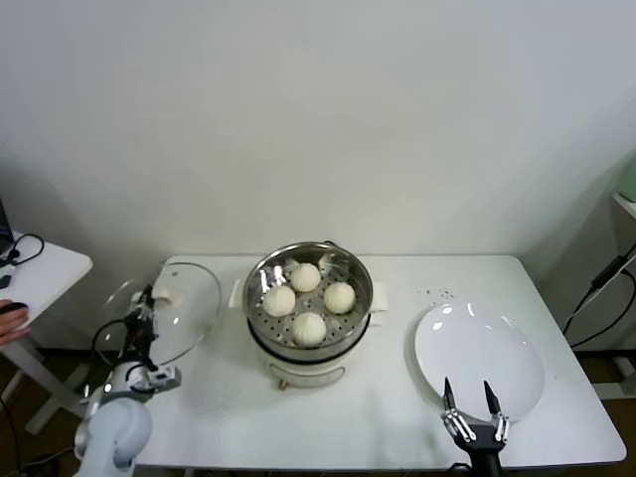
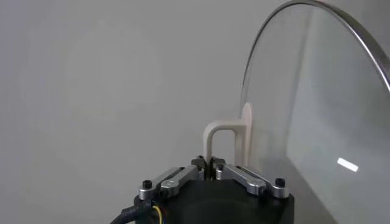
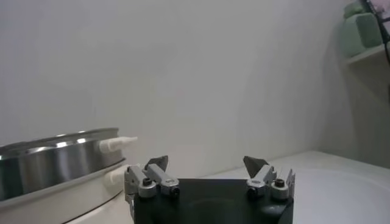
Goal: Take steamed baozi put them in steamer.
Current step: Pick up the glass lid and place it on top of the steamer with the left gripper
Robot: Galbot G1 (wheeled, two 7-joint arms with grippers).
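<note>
The left gripper (image 2: 209, 163) sat low in the frame, its two metal fingers (image 2: 177, 177) drawn together and clamped on the foot of a cream handle (image 2: 226, 139). That handle, a small arch, stood attached to a round glass lid (image 2: 323, 115) with a thin metal rim, held on edge beside the gripper. Behind both was a plain pale wall (image 2: 109, 79).

Bright, even light from above. Soft shadows lie on the white table (image 1: 378, 417). A small glare streak marks the round glass lid (image 2: 347, 164).
</note>
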